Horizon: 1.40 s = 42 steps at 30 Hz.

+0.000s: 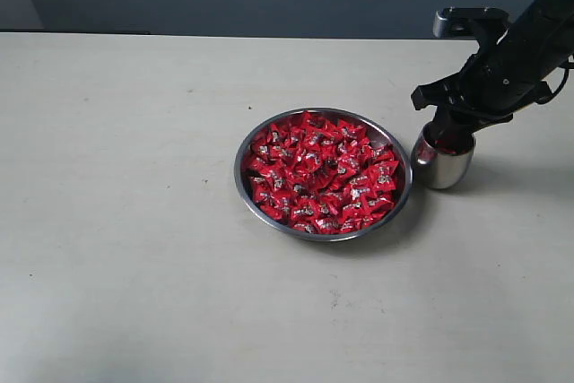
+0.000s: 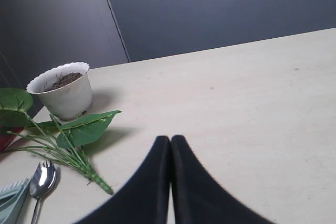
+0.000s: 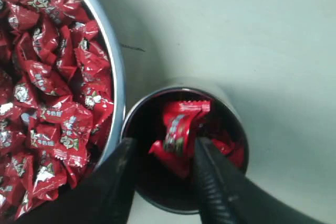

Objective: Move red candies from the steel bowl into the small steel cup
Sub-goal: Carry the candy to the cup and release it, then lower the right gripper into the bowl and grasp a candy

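The steel bowl (image 1: 240, 161) sits mid-table, heaped with red candies (image 1: 318, 172). Just right of it stands the small steel cup (image 1: 444, 168), and my right gripper (image 1: 448, 130) reaches down into its mouth. In the right wrist view the right gripper (image 3: 165, 142) is open above the cup (image 3: 239, 129). A red candy (image 3: 178, 124) lies loose between the fingers, against one finger and apart from the other. More red shows deeper in the cup. The bowl's rim (image 3: 113, 61) almost touches the cup. My left gripper (image 2: 170, 139) is shut and empty, off to the side over bare table.
Near the left gripper are a white pot of soil (image 2: 63, 90), a leafy green stem (image 2: 79, 129) lying on the table, a steel spoon (image 2: 43, 179) and a pale green object (image 2: 10, 195). A dark wall runs behind the table.
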Motion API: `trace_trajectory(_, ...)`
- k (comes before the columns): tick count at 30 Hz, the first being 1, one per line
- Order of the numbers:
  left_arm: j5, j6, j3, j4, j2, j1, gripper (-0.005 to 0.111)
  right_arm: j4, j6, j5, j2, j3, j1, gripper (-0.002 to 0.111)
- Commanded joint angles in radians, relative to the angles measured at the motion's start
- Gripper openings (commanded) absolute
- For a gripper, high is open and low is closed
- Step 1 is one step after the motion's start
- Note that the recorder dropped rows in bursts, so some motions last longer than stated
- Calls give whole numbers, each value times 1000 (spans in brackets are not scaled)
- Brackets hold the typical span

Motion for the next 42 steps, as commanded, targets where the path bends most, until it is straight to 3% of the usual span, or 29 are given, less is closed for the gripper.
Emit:
trace_trajectory(1,-11,-4,4,5,-4,-3,0,-11,-7,-5,-2,4,-6,38)
trace_trajectory(7,-11,-4,4,5,-4,-3,0,65,-31,7,-6,-1,15,34)
trace_trajectory(17,-11,-4,4,5,-4,-3,0,109,-75,-28,-8,-5,191,34)
trace_trajectory(25,-11,-4,4,5,-4,-3,0,107,-77,-20,83,-118,293,34)
trace_trajectory(42,-11,-4,4,5,-4,-3,0,125,-77,67,324,-355,322,34)
